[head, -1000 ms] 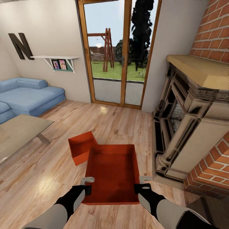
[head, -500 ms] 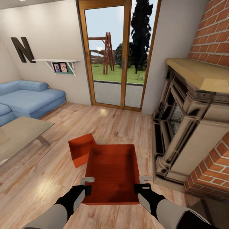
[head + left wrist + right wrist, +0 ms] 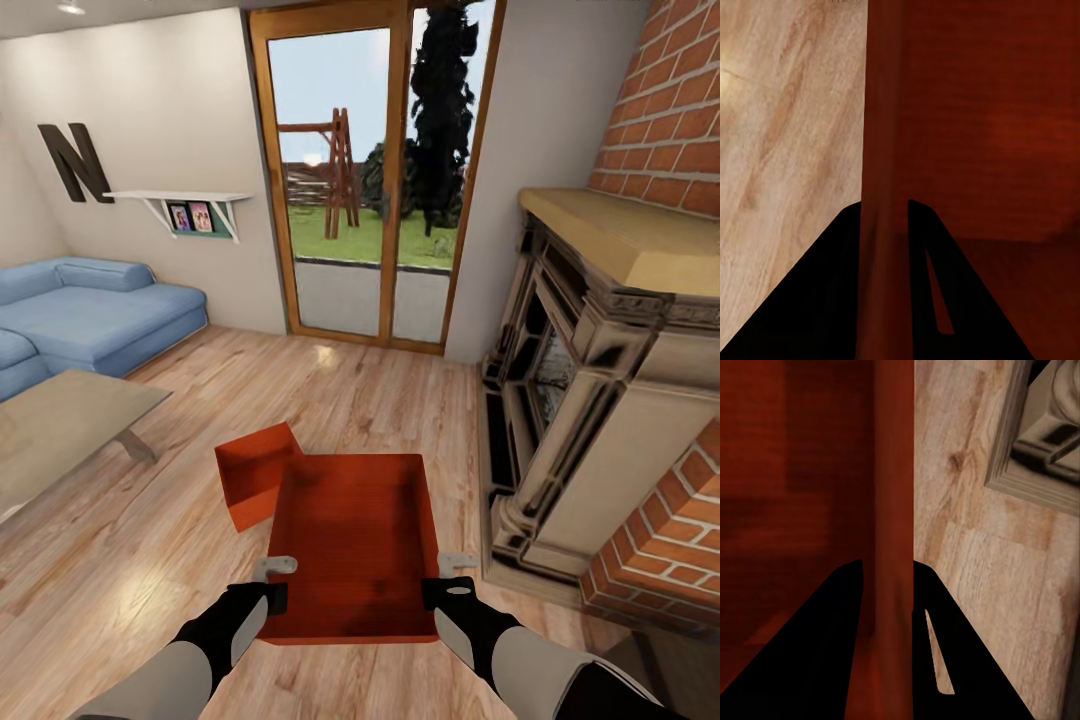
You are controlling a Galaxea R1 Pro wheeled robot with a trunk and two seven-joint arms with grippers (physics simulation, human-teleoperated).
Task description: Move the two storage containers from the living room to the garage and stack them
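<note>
Containers number two, both orange-red rectangular plastic bins without lids. The nearer orange-red bin (image 3: 350,545) is held level above the light wood plank floor (image 3: 120,560), gripped on opposite side walls: the left gripper (image 3: 276,582) is clamped on its left wall (image 3: 881,150), the right gripper (image 3: 450,578) on its right wall (image 3: 894,495). The second orange-red bin (image 3: 252,478) sits on the planks just beyond its far left corner. One stone fireplace (image 3: 590,400) stands to the right, one blue corner sofa (image 3: 90,315) to the left.
</note>
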